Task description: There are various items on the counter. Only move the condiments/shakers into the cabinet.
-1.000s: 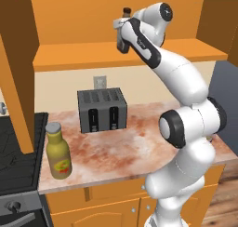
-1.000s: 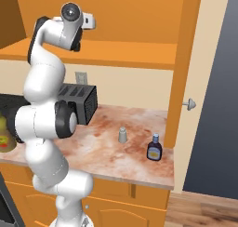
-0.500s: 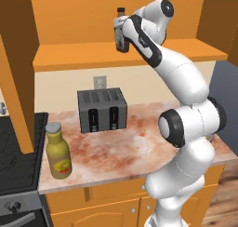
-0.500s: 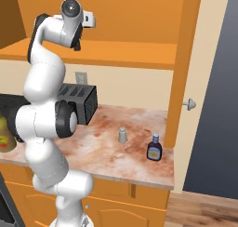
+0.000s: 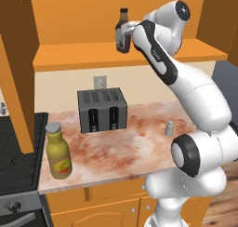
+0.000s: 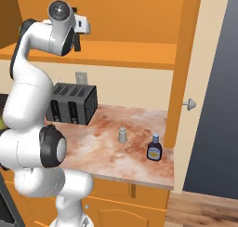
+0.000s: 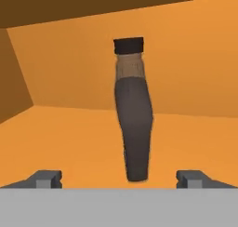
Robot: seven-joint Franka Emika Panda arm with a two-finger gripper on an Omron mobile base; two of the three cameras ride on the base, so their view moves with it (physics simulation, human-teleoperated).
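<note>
The end effector (image 7: 118, 177) stands wide, its fingertips (image 7: 45, 177) apart from the dark brown squeeze bottle (image 7: 133, 123) between and just beyond them, upright on the cabinet shelf (image 5: 79, 54) near its front edge. Judged light, stiff and smooth-sided, tall enough to tip; best gripped around the mid-body, below the black cap (image 7: 128, 45).

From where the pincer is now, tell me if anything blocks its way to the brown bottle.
Nothing visible does. The brown bottle stands upright on the cabinet shelf, straight ahead of the open pincer, with bare shelf around it.
</note>
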